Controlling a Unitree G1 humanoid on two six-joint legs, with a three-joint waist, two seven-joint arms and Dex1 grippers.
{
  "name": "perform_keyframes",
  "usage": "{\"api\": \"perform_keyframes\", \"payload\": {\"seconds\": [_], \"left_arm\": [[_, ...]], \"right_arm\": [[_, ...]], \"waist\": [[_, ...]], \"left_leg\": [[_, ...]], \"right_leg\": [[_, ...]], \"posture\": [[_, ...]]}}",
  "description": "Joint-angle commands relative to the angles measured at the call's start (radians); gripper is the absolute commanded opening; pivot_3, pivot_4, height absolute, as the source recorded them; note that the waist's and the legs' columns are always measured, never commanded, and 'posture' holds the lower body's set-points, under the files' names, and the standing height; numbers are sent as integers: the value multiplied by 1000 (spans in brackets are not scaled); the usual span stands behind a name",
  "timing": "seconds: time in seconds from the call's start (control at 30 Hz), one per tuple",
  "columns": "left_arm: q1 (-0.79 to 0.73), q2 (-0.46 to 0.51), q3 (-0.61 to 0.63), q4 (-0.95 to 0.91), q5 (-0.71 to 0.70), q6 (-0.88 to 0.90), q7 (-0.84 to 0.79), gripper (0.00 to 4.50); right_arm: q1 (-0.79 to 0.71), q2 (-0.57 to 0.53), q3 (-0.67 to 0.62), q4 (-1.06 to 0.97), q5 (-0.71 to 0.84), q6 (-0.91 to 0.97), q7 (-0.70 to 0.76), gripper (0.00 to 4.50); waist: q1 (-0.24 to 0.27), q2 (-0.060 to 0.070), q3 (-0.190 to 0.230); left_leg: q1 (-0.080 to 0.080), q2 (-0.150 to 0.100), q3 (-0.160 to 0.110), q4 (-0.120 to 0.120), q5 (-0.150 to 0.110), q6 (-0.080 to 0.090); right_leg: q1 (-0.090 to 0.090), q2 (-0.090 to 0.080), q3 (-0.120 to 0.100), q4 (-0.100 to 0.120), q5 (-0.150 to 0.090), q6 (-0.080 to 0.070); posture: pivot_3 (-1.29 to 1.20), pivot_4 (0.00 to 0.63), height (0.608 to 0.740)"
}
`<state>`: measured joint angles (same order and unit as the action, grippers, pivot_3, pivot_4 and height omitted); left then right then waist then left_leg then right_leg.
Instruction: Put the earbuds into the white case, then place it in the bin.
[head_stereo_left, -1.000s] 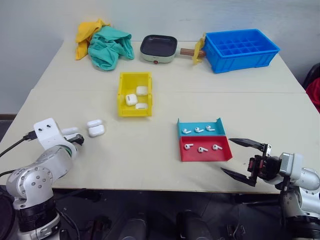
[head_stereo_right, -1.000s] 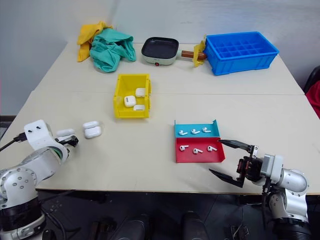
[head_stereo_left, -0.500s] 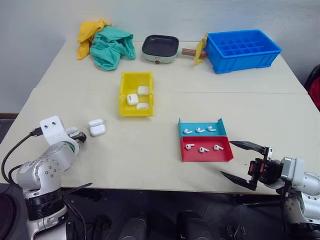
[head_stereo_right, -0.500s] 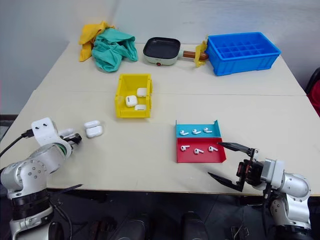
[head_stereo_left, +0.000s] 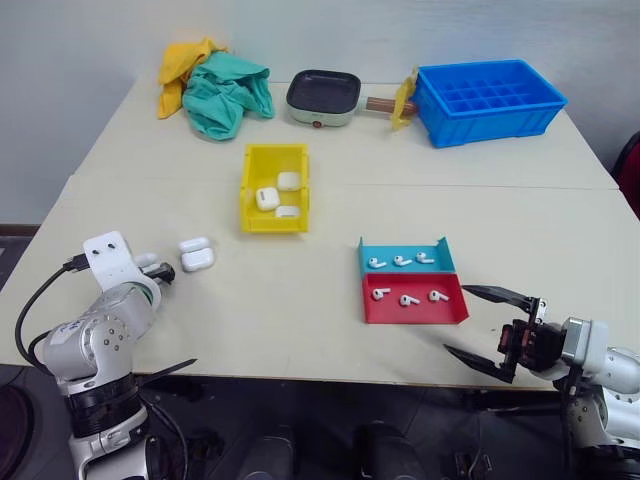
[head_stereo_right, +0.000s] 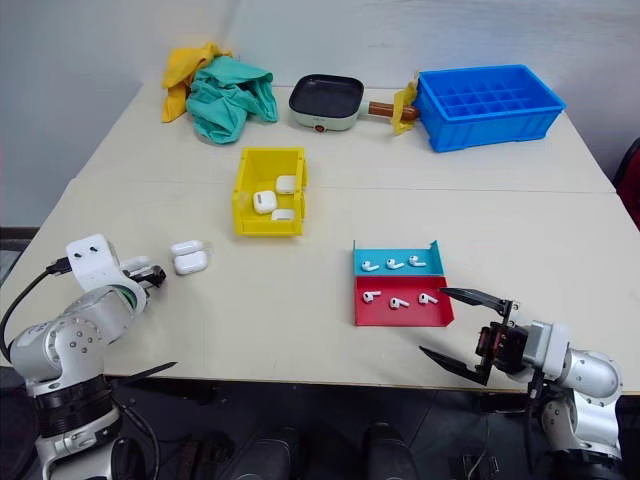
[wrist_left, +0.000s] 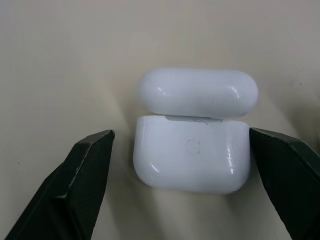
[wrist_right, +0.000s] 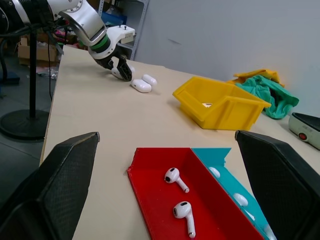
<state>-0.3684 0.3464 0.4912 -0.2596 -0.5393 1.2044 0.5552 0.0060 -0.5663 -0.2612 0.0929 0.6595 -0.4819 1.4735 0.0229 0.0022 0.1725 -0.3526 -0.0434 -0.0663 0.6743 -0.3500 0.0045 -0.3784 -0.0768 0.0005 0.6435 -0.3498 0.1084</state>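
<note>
Now your left gripper (wrist_left: 180, 165) sits right at the white case (wrist_left: 192, 137) near the counter's (head_stereo_left: 300, 300) left edge, a black finger (wrist_left: 75, 185) on either side. Compared with a second ago the arm has rolled its wrist and settled low, and the fingers look to be narrowing; they are open around the case with a gap on each side, not gripping yet. The case stands lid-up, its lid hinged open, so it's ready to take earbuds once you have hold of it.

Over on the right, your right gripper (head_stereo_right: 465, 330) hovers over the counter beside the red tray, fingers spread wide, holding nothing. The earbuds (head_stereo_left: 405, 298) lie untouched in the red tray (head_stereo_left: 450, 312) and the teal tray (head_stereo_left: 440, 250) just ahead of it. The yellow bin (head_stereo_left: 250, 170) already holds three cases, well apart from both hands.
</note>
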Motion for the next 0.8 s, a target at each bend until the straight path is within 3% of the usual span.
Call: {"api": "perform_keyframes", "payload": {"seconds": [0.03, 0.13, 0.27, 0.43, 0.5, 0.6, 0.7, 0.8], "left_arm": [[0, -12, 11, -5, 43, 24, -25, 3473], [18, -17, 35, -41, 56, 26, -59, 2789], [101, 6, 109, -143, 26, -123, -210, 2790], [245, 125, 184, -280, -136, -439, -742, 2790], [286, 172, 144, -311, -179, -581, -998, 2790], [282, 190, 47, -303, -244, -661, -1203, 2790], [210, 140, -116, -292, -303, -696, -1330, 2790], [148, 19, -243, -247, -348, -772, -1447, 2790]], "right_arm": [[-8, 9, -26, 35, 24, -38, 38, 4500], [-15, 10, -35, 76, 30, -60, 66, 4500], [-10, 2, -37, 84, 22, -66, 59, 4500], [36, -80, -60, -2, -15, 40, -29, 4500], [80, -138, -88, -47, -49, 105, -91, 4500], [145, -211, -142, -98, -78, 184, -159, 4500], [238, -281, -210, -145, -143, 274, -234, 4500], [353, -311, -281, -183, -183, 345, -281, 4500]], "waist": [[0, 0, 0], [-3, 0, 0], [-11, 0, 0], [-11, -1, 1], [1, 0, 1], [13, 7, -2], [14, 7, -2], [10, 7, -2]], "left_leg": [[0, 0, 0, 0, 0, 0], [0, 0, 0, 0, 0, 0], [0, 0, 0, -1, 0, 0], [-1, 2, -1, -1, -1, -1], [-2, 1, -1, 0, -1, -1], [-2, 0, -3, 0, -1, 0], [-2, 0, -3, -3, -1, 1], [-2, 0, -3, -4, -1, 2]], "right_leg": [[0, 0, 0, 0, 0, 0], [0, 0, 0, 0, 0, 0], [0, 0, 0, 0, 0, 0], [0, 0, -1, -3, 0, 0], [2, 0, -2, -7, 0, -1], [6, -2, -3, -12, 0, 0], [8, -2, -4, -17, 0, 0], [7, -1, -4, -16, 0, 0]], "posture": [[0, 150, 740], [0, 150, 740], [0, 150, 740], [0, 150, 740], [0, 150, 740], [0, 150, 740], [0, 150, 740], [0, 150, 740]]}}
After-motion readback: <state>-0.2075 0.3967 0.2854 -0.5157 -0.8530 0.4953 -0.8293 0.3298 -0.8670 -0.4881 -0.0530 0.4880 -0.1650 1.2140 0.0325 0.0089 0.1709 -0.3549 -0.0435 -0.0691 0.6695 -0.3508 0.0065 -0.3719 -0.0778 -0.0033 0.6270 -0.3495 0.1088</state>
